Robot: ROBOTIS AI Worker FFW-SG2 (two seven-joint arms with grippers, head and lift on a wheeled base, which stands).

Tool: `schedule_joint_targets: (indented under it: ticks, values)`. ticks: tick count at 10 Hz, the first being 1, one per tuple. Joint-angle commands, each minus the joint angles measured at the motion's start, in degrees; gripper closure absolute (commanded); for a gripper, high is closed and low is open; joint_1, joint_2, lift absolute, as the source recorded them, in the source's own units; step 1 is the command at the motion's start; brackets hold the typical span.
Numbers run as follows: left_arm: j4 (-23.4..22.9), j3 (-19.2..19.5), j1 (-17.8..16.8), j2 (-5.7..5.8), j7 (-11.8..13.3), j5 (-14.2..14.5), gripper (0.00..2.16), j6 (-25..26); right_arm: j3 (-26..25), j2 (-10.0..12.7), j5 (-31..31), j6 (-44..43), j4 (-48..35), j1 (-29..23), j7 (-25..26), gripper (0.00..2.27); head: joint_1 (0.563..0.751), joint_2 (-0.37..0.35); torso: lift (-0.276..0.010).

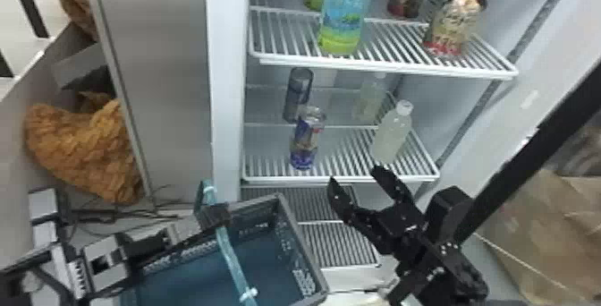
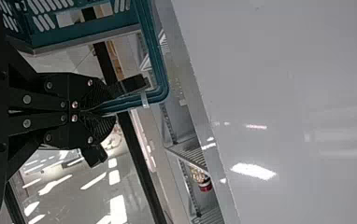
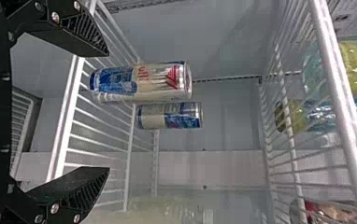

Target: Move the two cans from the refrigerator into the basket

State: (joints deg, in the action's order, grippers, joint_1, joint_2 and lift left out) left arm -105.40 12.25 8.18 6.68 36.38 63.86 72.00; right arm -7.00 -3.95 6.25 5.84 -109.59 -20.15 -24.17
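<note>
The right arm is black, with a boxy housing; its hand has tapering black fingers, ribbed inside, and round silver screws. The left arm mixes pale grey blocks with black parts; its black hand has ribbed pads.

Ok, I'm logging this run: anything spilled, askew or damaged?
Nothing stands out. The front slim blue-and-silver can and the matching one behind stand upright on the white wire shelf, and the left end effector grips the teal basket handle.
</note>
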Motion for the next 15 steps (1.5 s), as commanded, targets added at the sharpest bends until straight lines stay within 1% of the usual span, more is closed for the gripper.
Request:
schedule_joint_targets:
  ticks: [1,3,6,8,12,15]
  values:
    - [0.0,0.09,0.12,0.0,0.01,0.01,1.21,0.0,0.6,-0.01,-0.77,0.48,2.22,2.86,0.0,0.18,0.695,-0.206,-0.219]
    - [0.0,0.09,0.12,0.0,-0.08,0.01,1.21,0.0,1.52,-0.1,-2.14,1.05,5.46,6.65,0.0,0.18,0.695,-0.193,-0.219]
    - [0.0,-0.03,0.12,0.0,-0.08,0.13,1.21,0.0,5.74,-1.33,-1.57,2.31,10.24,12.28,0.0,0.18,0.695,-0.172,-0.219]
    - [0.0,-0.03,0.12,0.0,-0.08,0.13,1.21,0.0,8.14,-1.85,-0.88,2.59,12.63,15.09,0.44,0.18,0.695,-0.136,-0.219]
    - [0.0,-0.03,0.12,0.0,-0.17,0.24,1.21,0.0,11.57,-2.38,-0.31,2.73,16.15,18.75,1.76,0.18,0.695,-0.096,-0.219]
    - [0.0,-0.03,0.12,0.0,-0.26,0.13,1.21,0.0,11.91,-2.64,-0.66,2.73,17.69,19.87,2.28,0.18,0.695,-0.083,-0.219]
